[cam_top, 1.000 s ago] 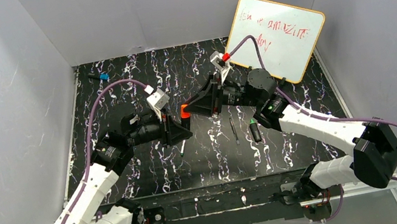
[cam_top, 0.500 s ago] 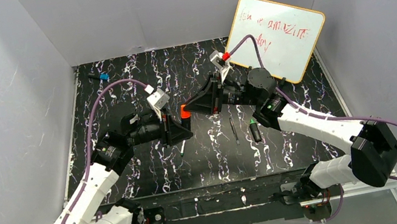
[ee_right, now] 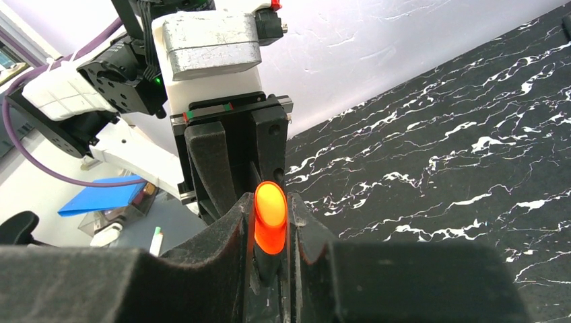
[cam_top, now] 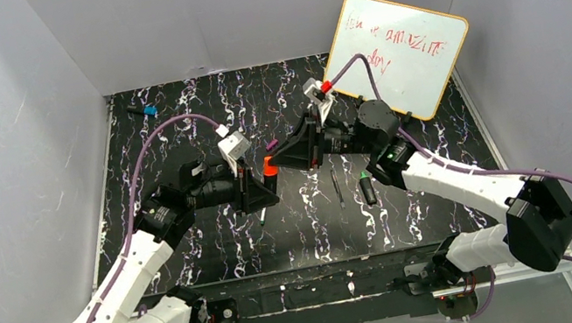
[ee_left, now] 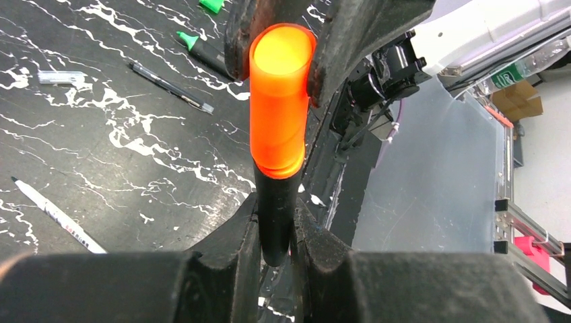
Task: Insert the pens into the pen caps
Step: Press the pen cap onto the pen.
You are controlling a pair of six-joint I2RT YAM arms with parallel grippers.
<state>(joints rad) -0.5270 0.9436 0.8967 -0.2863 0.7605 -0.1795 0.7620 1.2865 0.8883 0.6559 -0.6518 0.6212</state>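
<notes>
Black marbled table (cam_top: 321, 226), with a whiteboard (cam_top: 408, 42) leaning at its far right corner. The two arms met tip to tip above mid-table. The left gripper (ee_left: 275, 232) was clamped on a black marker (ee_left: 275, 202). The right gripper (ee_right: 271, 235) was clamped on the orange cap (ee_left: 279, 101) (seated over the marker's end). A green-tipped marker (cam_top: 367, 189) and a purple cap (cam_top: 270, 144) lay on the table.
</notes>
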